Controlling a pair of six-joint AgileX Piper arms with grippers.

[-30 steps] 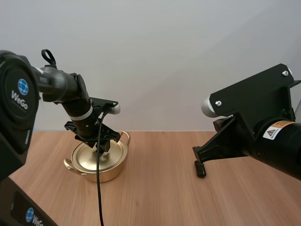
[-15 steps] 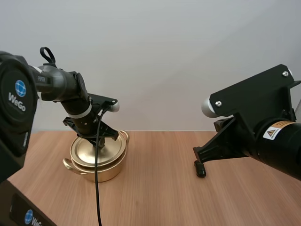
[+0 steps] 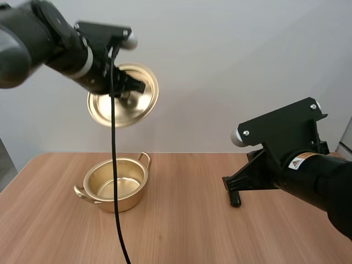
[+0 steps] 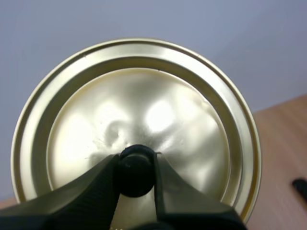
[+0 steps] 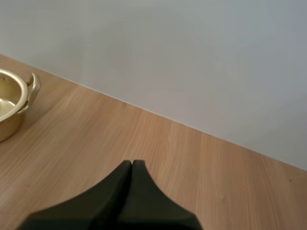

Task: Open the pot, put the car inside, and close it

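Observation:
My left gripper (image 3: 130, 92) is high above the table, shut on the black knob (image 4: 136, 165) of the gold lid (image 4: 144, 100). The lid (image 3: 118, 107) hangs tilted, well above the pot. The gold pot (image 3: 113, 184) stands uncovered on the left of the wooden table, and its inside looks bare. A small black thing (image 3: 235, 199), perhaps the car, lies on the table just under my right arm (image 3: 297, 170). My right gripper (image 5: 131, 165) is shut on nothing, well above the wood, with the pot (image 5: 12, 103) off to its side.
The wooden table (image 3: 181, 231) stretches bare between the pot and my right arm and along its front. A plain wall rises behind it.
My left gripper has lifted the lid off the pot and carried it high up, tilting it. My right arm has dropped slightly.

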